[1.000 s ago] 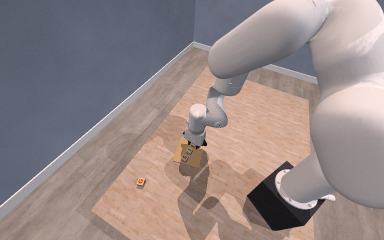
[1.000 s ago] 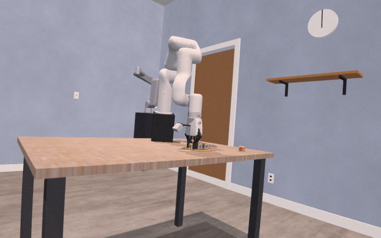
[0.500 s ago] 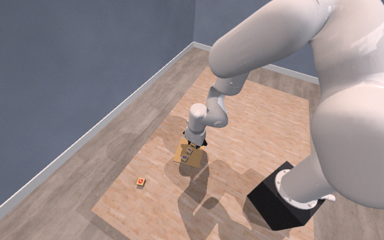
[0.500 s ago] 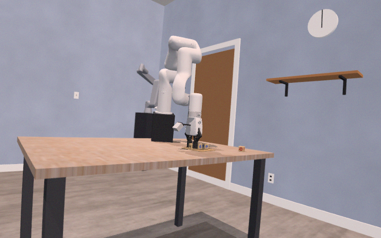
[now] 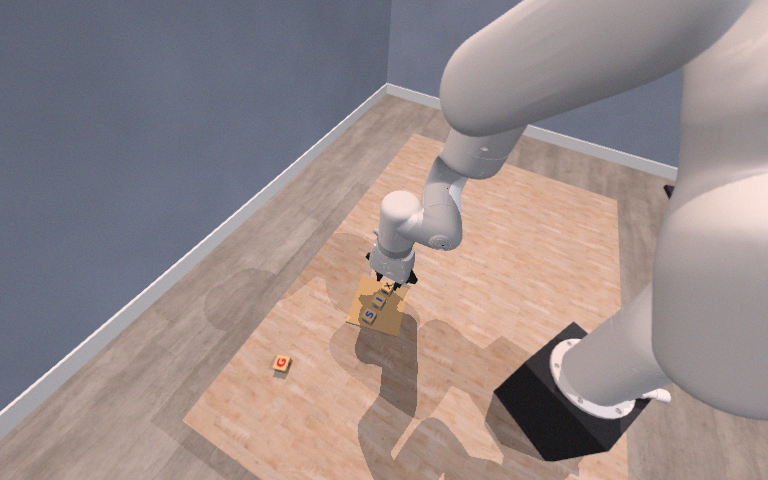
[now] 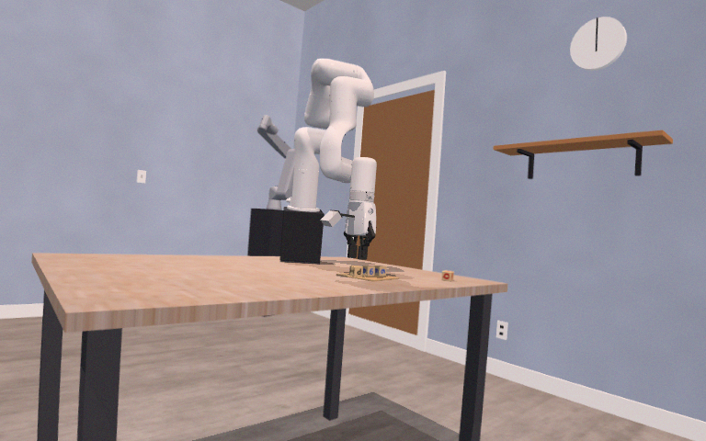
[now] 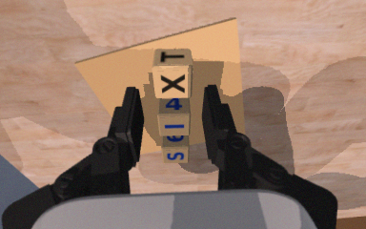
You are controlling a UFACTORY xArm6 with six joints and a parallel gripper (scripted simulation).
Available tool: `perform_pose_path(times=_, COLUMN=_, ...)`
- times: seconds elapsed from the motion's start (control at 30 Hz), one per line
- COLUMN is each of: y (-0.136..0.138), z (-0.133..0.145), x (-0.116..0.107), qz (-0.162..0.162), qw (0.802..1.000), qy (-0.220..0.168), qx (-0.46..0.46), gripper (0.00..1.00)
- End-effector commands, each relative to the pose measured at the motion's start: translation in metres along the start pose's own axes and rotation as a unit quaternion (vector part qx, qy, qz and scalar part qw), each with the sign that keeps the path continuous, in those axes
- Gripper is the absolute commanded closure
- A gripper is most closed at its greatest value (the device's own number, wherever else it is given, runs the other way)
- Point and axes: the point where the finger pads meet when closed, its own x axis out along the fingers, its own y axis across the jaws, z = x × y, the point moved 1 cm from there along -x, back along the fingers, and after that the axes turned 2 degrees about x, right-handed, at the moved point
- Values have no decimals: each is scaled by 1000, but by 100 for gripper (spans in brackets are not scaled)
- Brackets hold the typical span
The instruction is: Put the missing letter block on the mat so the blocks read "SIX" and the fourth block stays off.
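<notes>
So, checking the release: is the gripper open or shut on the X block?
Open: the gripper stands above the X block, fingers apart.

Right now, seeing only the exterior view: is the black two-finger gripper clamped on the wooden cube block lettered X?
Observer: No. In the wrist view the gripper is open; both fingers stand clear of the X block, which sits flat on the tan square mat.
Operator: Does the row read right?
Observer: In the top view the S block, I block and X block form a straight row.
Operator: And the fourth block?
Observer: The wooden block with the red G lies on the wooden table, well off the mat.
</notes>
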Motion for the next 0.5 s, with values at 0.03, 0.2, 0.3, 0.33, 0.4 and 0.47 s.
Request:
perform_pose_path(times=0.03, y=-2, z=-1, x=-28, qz=6, qw=1000, qy=-7, qx=0, gripper=53)
perform_pose_path(times=0.2, y=-2, z=-1, x=-41, qz=6, qw=1000, qy=-7, qx=0, gripper=53)
perform_pose_path(times=0.3, y=-2, z=-1, x=-42, qz=6, qw=1000, qy=-7, qx=0, gripper=0)
perform_pose_path(times=0.33, y=-2, z=-1, x=-42, qz=6, qw=1000, qy=-7, qx=0, gripper=0)
perform_pose_path(times=0.4, y=-2, z=-1, x=-42, qz=6, qw=1000, qy=-7, qx=0, gripper=0)
perform_pose_path(times=0.47, y=-2, z=-1, x=-42, qz=6, qw=1000, qy=-7, qx=0, gripper=0)
